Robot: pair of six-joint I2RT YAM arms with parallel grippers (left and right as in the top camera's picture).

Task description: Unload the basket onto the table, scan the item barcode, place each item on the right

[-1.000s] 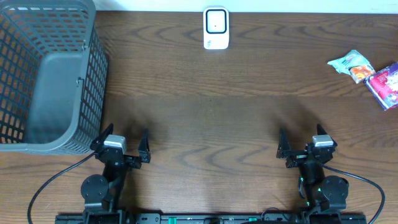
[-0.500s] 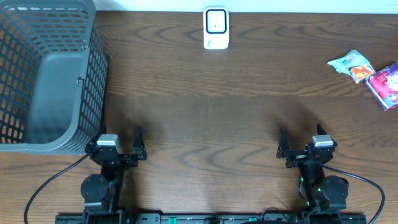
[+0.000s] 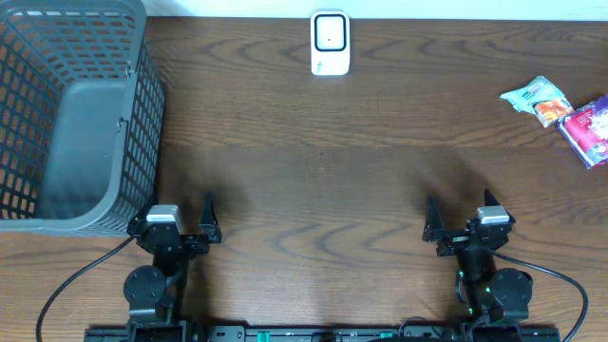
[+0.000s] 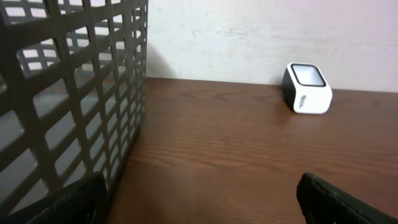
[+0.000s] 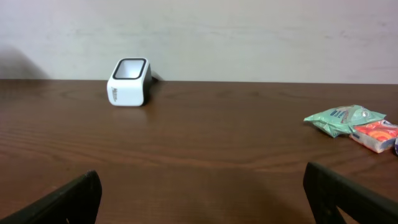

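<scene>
Across a dark wooden table (image 3: pixel 323 161), seen from above, two robot arms sit at the near edge. Both grippers are empty, with fingers spread wide apart. The left gripper (image 3: pixel 173 211) rests just beside the near corner of a grey plastic mesh basket (image 3: pixel 142 114) that fills the far-left side of the table. The right gripper (image 3: pixel 460 204) hangs over bare wood, well apart from everything else.

A small white barcode scanner (image 3: pixel 330 43) with a pale, dark-rimmed window stands at the middle of the far edge, close to the wall. The items lie together at the far right: a pale green snack packet (image 3: pixel 535 99) and, touching it, a pink and purple packet (image 3: pixel 591 128). An orange patch between them may be a third packet, but it is too small to tell.

From the right wrist, the black fingertips (image 5: pixel 62 202) frame the scanner and the green packet.
</scene>
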